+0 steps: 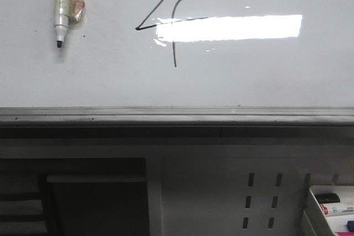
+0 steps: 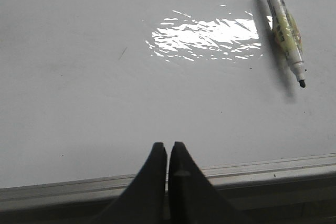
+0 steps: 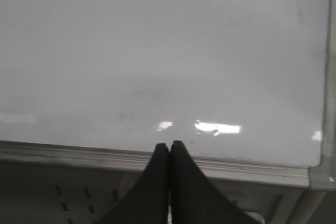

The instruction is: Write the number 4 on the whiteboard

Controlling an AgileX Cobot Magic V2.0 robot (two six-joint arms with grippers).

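Observation:
The number 4 (image 1: 166, 23) is drawn in thin black strokes on the whiteboard (image 1: 249, 75), partly under a bright light reflection. A white marker (image 1: 62, 6) with a black tip lies on the board left of the 4; it also shows in the left wrist view (image 2: 284, 24). My left gripper (image 2: 168, 146) is shut and empty, near the board's grey rail (image 2: 273, 170), apart from the marker. My right gripper (image 3: 169, 144) is shut and empty, over the rail (image 3: 79, 153) of the board (image 3: 157, 51). Neither gripper shows in the front view.
A grey perforated panel (image 1: 260, 197) stands below the rail (image 1: 177, 115). A white tray (image 1: 332, 205) with markers sits at the lower right. A dark shelf opening (image 1: 72, 192) is at the lower left. The board's right frame edge (image 3: 328, 77) shows in the right wrist view.

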